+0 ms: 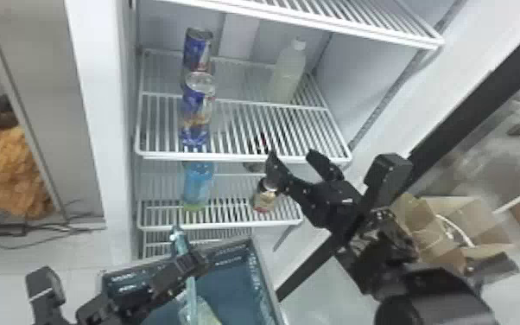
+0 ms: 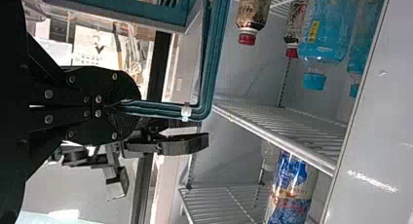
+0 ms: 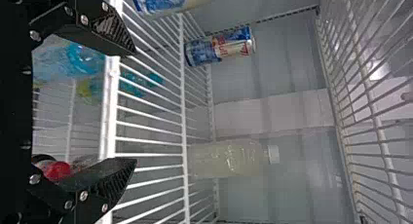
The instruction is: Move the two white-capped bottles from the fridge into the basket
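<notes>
Fridge-to-basket, stock list: 1 white-capped btl (image 1: 288, 75) on shelf (image 1: 237, 158), 1 pale btl (image 1: 198, 312) in basket (image 1: 229, 289).

- R claw (image 1: 293, 154): wide, nothing btwn its fingers; you have it at the shelf's front rail, R half. Contact w/ rail: can't tell.
- White-capped btl: upright, toward back of shelf, R side, cap up; well apart from your R claw.
- L claw (image 1: 196, 259): closed on the teal basket handle (image 2: 199, 112), as your L wrist view has it.
- Basket: teal, below & in front of the shelves, nr your L arm.
- Pale btl: inside basket, partly out of frame; you can't make out its cap.
- Blue cans (image 1: 196, 108): two, L side of same shelf, one behind the other.
- Lower shelf: blue btls (image 2: 324, 24) w/ blue caps & brown-labelled btls (image 2: 253, 9) w/ red caps.
- Cardboard boxes (image 1: 436, 233): R of fridge (image 1: 354, 78), outside it.
</notes>
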Controlling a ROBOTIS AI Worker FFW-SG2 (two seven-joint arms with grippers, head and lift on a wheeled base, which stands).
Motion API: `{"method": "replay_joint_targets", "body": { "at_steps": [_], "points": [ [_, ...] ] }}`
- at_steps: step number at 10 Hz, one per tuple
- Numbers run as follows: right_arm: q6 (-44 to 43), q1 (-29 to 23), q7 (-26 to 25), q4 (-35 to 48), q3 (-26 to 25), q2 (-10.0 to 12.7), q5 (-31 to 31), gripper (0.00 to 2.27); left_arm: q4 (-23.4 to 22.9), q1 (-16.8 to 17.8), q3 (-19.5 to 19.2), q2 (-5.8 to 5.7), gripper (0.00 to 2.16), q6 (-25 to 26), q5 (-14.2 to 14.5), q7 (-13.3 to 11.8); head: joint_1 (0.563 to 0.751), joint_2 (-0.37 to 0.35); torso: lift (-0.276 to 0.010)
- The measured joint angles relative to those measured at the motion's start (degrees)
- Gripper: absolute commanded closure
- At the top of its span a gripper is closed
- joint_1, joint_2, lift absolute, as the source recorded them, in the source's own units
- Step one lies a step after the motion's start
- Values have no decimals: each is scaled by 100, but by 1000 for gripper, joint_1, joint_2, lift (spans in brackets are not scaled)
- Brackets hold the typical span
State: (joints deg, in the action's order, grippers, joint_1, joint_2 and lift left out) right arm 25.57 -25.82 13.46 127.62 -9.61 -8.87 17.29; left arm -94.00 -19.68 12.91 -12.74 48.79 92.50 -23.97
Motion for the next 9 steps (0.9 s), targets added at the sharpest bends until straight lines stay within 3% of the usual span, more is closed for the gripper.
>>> {"method": "replay_joint_targets", "body": {
  "at_steps": [2, 9],
  "points": [
    [-517, 385, -10, -530, 120, -39, -34, 50, 0, 0, 11, 0, 1184, 0, 4, -2, 695, -350, 0],
    [-1708, 1834, -376, -2082, 482, -86, -334, 45, 0, -14, -2, 9, 1184, -14, 16, -1, 695, -350, 0]
  ]
}}
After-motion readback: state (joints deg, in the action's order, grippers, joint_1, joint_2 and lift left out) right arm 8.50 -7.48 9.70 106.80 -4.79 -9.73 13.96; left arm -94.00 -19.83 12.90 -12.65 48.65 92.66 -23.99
